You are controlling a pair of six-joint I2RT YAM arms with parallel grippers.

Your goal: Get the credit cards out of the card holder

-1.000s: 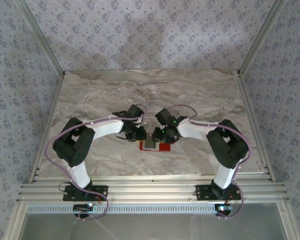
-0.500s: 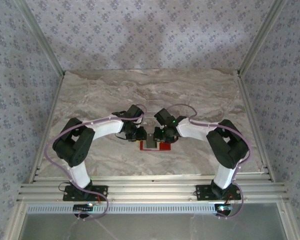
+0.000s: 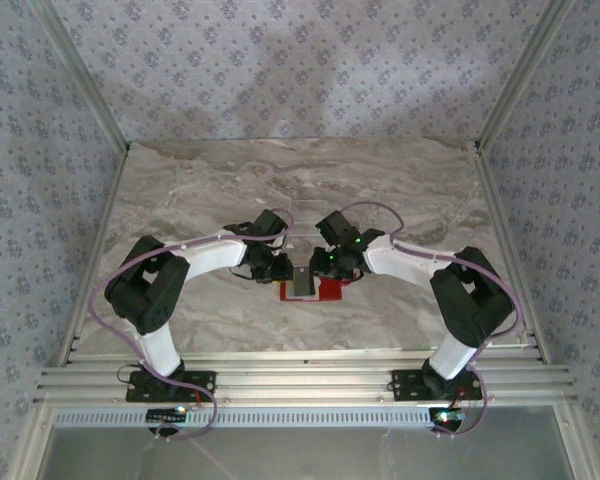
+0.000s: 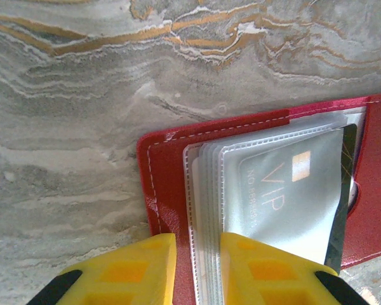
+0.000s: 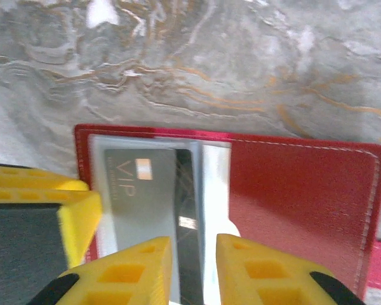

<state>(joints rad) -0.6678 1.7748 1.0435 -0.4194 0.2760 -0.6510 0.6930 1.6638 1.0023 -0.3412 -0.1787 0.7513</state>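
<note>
Tools narrow: L tool point(image 4: 197, 246) over card holder point(image 4: 168, 171); R tool point(image 5: 193, 246) astride credit card point(image 5: 136, 190), grip unclear.

The card holder point(image 4: 168, 190) is grained red with pale stitching along its border; its sleeves are clear over pale grey. The credit card point(image 4: 286, 210) is silver-grey with pale "VIP" lettering, a gold chip at 1 o'clock from the lettering and a dark band along the 3 o'clock edge. The table point(image 4: 82, 95) is grey marble veined in ochre. The left gripper point(image 4: 198, 254) and right gripper point(image 5: 193, 254) are yellow. The walls point(image 3: 300, 60) carry a lilac-grey floral print.
</note>
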